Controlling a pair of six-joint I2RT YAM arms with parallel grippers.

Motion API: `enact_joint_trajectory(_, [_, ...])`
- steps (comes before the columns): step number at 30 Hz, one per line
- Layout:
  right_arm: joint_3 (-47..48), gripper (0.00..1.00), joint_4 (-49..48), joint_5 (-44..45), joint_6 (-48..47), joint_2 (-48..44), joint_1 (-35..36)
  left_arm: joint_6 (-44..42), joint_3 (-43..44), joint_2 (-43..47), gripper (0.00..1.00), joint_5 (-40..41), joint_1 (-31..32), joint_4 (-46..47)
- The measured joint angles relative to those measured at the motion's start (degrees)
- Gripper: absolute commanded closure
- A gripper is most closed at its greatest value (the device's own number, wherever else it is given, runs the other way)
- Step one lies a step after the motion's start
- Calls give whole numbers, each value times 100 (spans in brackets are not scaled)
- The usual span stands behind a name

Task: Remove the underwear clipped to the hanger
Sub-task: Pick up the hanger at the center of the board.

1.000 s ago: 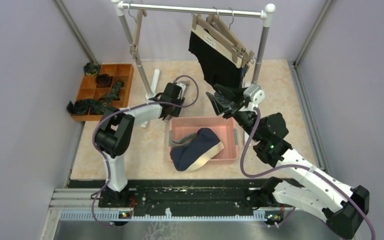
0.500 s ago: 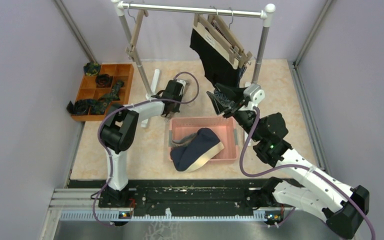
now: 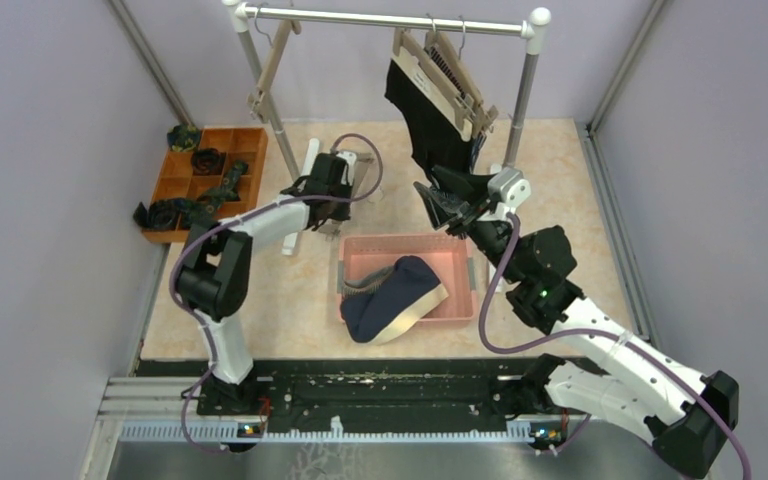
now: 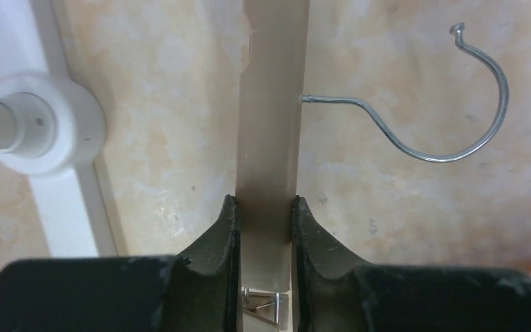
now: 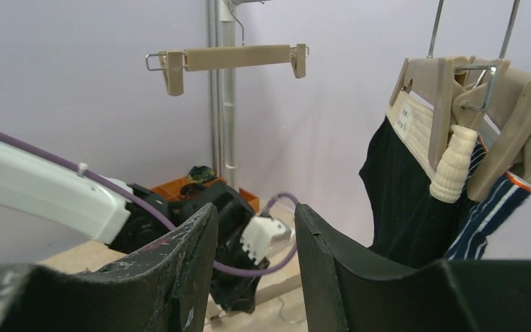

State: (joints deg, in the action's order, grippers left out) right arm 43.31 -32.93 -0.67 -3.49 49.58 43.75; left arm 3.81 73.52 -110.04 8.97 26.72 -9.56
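Note:
Black underwear (image 3: 430, 125) hangs clipped to a beige hanger (image 3: 450, 75) at the right of the rail. Navy white-striped underwear (image 5: 487, 211) hangs behind it in the right wrist view, next to the black underwear (image 5: 404, 200). My right gripper (image 3: 450, 200) is open and empty just below the black cloth; its jaws (image 5: 256, 214) stand partway apart. My left gripper (image 3: 325, 180) is shut on a bare beige hanger (image 4: 269, 104) with a metal hook (image 4: 456, 104), low over the floor by the rack's foot. Navy underwear (image 3: 390, 295) and grey-white striped underwear (image 3: 425, 303) lie in the pink basket (image 3: 460, 245).
An empty clip hanger (image 3: 268, 70) hangs at the left of the rail (image 3: 390, 18). The rack's white foot (image 4: 41, 124) is close to my left gripper. An orange divided tray (image 3: 175, 185) with dark rolled bundles stands at the back left. Walls close in on both sides.
My left gripper has closed on the bare hanger and risen a little. The hanging underwear has swung slightly. The right arm has not moved.

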Motion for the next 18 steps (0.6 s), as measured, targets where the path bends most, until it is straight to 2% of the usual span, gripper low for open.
enact_joint_trajectory(8, [-98, 54, 68, 72, -22, -289, 2, 450, -330, 1488, 100, -164, -50, 763])
enact_joint_trajectory(18, [-494, 54, 129, 214, -92, -964, 2, 1384, -820, 2214, 100, -903, -190, 1338])
